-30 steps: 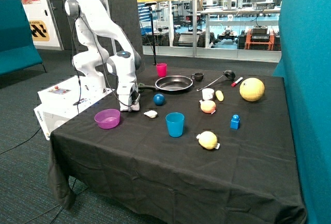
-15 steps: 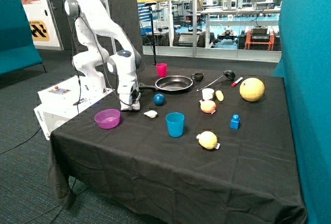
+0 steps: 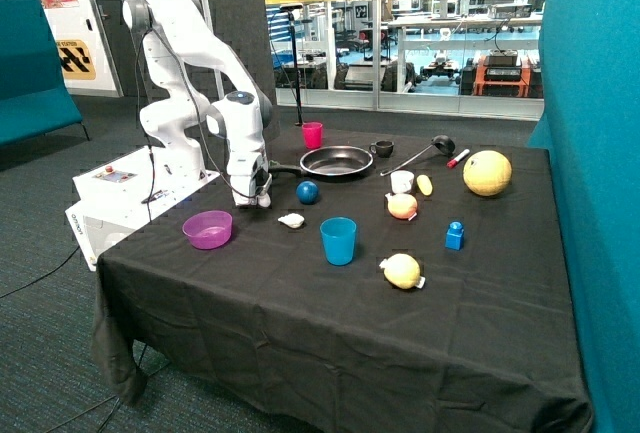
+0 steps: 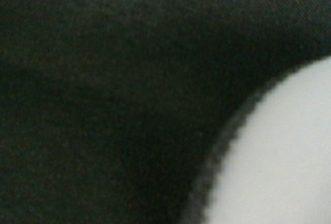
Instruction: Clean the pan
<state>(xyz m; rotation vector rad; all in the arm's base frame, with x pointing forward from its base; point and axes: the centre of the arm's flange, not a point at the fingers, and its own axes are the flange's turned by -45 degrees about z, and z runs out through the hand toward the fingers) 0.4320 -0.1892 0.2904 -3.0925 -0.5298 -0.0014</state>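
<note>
We are looking at the gripper (image 3: 257, 200) hanging low over the black-draped worktop (image 3: 300, 303), close to the cloth, between the purple bowl (image 3: 208, 228) and the blue ball (image 3: 308, 192); we cannot tell whether it is spread or pressed together. The pan (image 3: 336, 161) is sitting farther back on the worktop, its thin handle reaching toward the arm, with the pink cup (image 3: 313, 134) just behind it and the small dark cup (image 3: 383, 148) beside its rim. A small white object (image 3: 291, 220) is lying near the gripper, between it and the blue cup (image 3: 338, 240). In the wrist view we are seeing only dark cloth and a pale rounded shape (image 4: 279, 157) at one corner.
</note>
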